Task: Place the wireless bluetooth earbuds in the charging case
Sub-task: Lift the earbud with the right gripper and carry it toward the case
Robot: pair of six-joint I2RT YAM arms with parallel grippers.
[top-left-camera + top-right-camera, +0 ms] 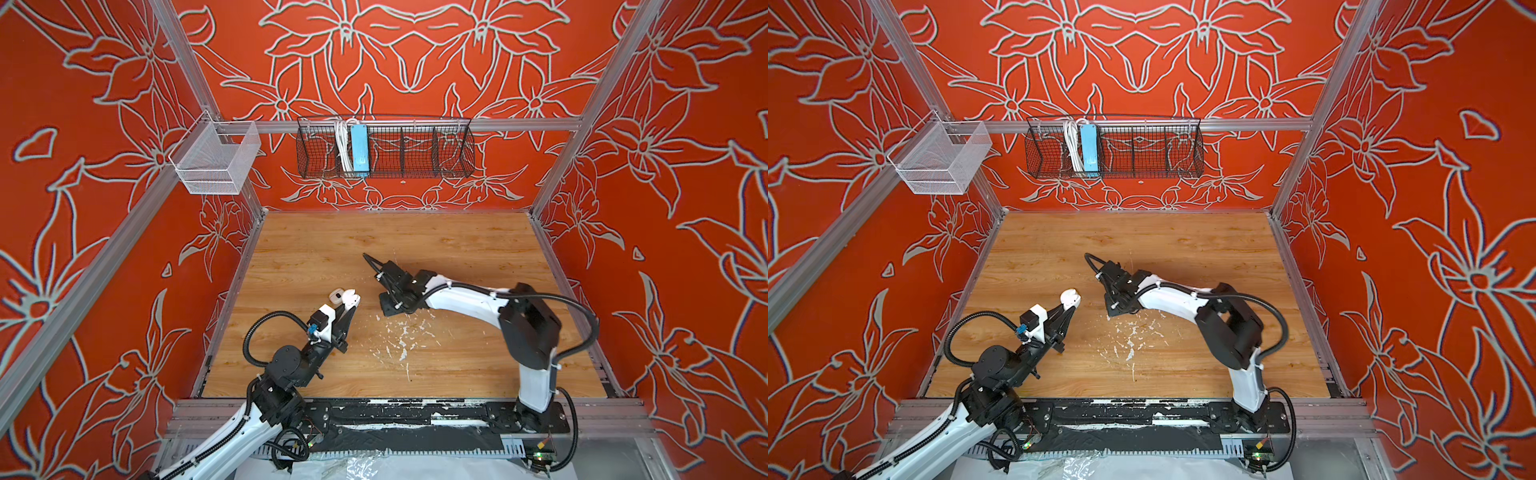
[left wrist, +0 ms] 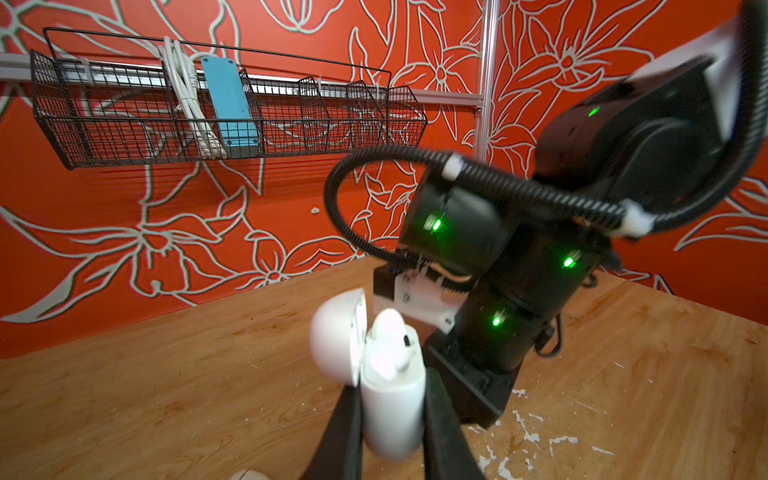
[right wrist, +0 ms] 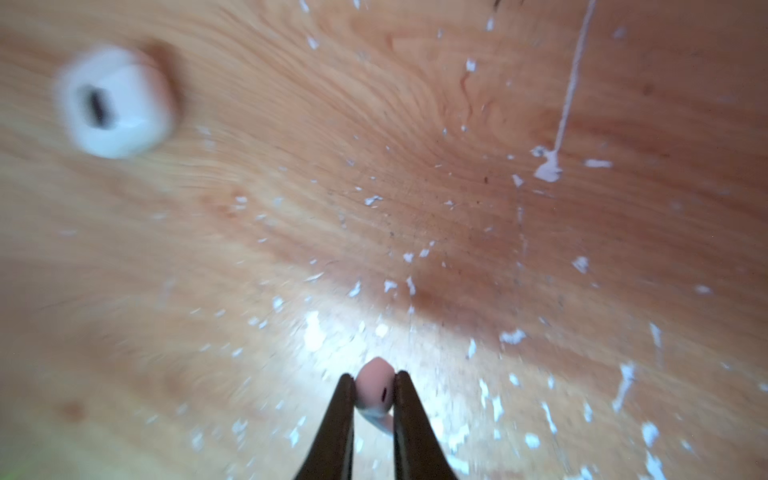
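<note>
**Case Gripped, Earbud Pinched**

The left gripper (image 2: pixel 390 390) clamped the charging case (image 2: pixel 392 419) left of table centre. Its lid (image 2: pixel 336 336) was open, with a seated earbud (image 2: pixel 388 332) inside. Just right of it, the right gripper (image 3: pixel 374 380) pinched the loose earbud (image 3: pixel 375 392) over paint flecks (image 3: pixel 313 332). A blurred white object (image 3: pixel 114 104), possibly another case, lay on the table (image 3: pixel 415 124).

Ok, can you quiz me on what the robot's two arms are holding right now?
1. True or false: the lid of the charging case is shut.
2. What is pinched in the right gripper? A) a spoon B) an earbud C) a toy car
3. Fill in: the left gripper is holding the ______.
Key: 1 false, the lid stands open; 2 B; 3 charging case.
</note>
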